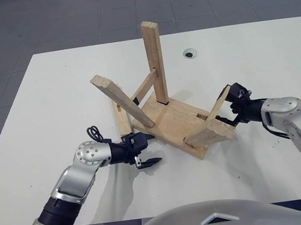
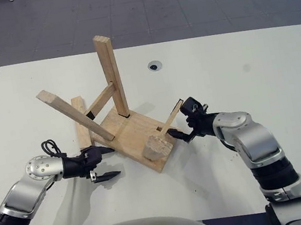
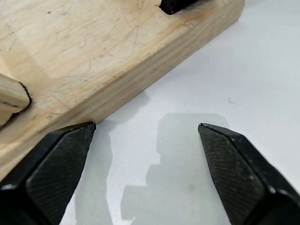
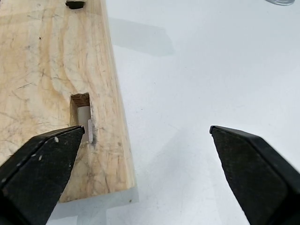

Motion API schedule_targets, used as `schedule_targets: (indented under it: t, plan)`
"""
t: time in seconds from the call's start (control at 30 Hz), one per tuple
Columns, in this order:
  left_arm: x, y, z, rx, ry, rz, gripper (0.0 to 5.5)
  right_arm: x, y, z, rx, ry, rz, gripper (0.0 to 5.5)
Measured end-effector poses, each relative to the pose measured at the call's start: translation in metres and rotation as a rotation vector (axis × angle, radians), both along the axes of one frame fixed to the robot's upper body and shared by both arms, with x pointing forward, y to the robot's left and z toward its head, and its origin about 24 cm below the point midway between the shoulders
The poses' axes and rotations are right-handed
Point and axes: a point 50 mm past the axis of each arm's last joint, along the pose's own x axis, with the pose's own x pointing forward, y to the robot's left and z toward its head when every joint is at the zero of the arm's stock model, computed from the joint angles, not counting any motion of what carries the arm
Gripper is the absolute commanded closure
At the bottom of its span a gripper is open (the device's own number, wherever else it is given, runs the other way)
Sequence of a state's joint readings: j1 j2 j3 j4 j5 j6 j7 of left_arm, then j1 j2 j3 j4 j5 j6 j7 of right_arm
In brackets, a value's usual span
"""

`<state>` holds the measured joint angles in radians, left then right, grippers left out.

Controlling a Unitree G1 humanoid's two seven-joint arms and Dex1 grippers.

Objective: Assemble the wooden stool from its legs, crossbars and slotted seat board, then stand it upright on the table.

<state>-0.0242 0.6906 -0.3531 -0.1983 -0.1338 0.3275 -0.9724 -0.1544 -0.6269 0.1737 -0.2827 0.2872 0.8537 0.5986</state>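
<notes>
On the white table (image 1: 36, 120), toward its middle, the slotted seat board (image 1: 170, 122) lies flat with its legs pointing up. One upright leg (image 1: 155, 60) stands in the board's far side. A slanted leg (image 1: 123, 102) leans out over the board's left edge, and a crossbar (image 1: 145, 86) runs between these two. A loose wooden piece (image 2: 81, 124) lies flat on the table just beside the board's left edge. At the board's right corner a tilted leg (image 1: 211, 128) leans outward past the edge.

The left gripper (image 3: 147, 129) sits low at the board's near-left edge with its jaws spread wide and holding nothing. One of its fingers (image 3: 56, 168) touches the board's side face, and the other is over bare tabletop.

The right gripper (image 4: 147, 130) is just beside the tilted leg's outer end, also spread wide and holding nothing. One of its fingers (image 4: 37, 164) is over slotted wood; whether that is leg or board I cannot tell.

White tabletop stretches wide to the right of the board, and beyond it to the far edge past a grommet hole (image 1: 189, 54). The near edge lies close behind both grippers.
</notes>
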Motion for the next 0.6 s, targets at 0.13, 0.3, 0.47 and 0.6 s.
schedule_targets:
  t: [0.13,0.3,0.47,0.6]
  plan:
    - [0.0,-0.006,-0.002,-0.019,-0.001,0.052,1.44,0.013,-0.015,-0.001,-0.022,-0.017,-0.059,0.56]
    - [-0.001,-0.01,-0.003,-0.034,-0.008,0.086,1.44,0.035,-0.089,-0.012,-0.279,-0.083,-0.352,0.56]
    - [-0.002,-0.011,-0.002,-0.037,-0.013,0.093,1.44,0.031,-0.081,-0.015,-0.278,-0.098,-0.256,0.56]
    - [0.004,-0.006,-0.004,-0.038,-0.016,0.135,1.44,0.012,-0.035,-0.019,-0.179,-0.073,-0.054,0.56]
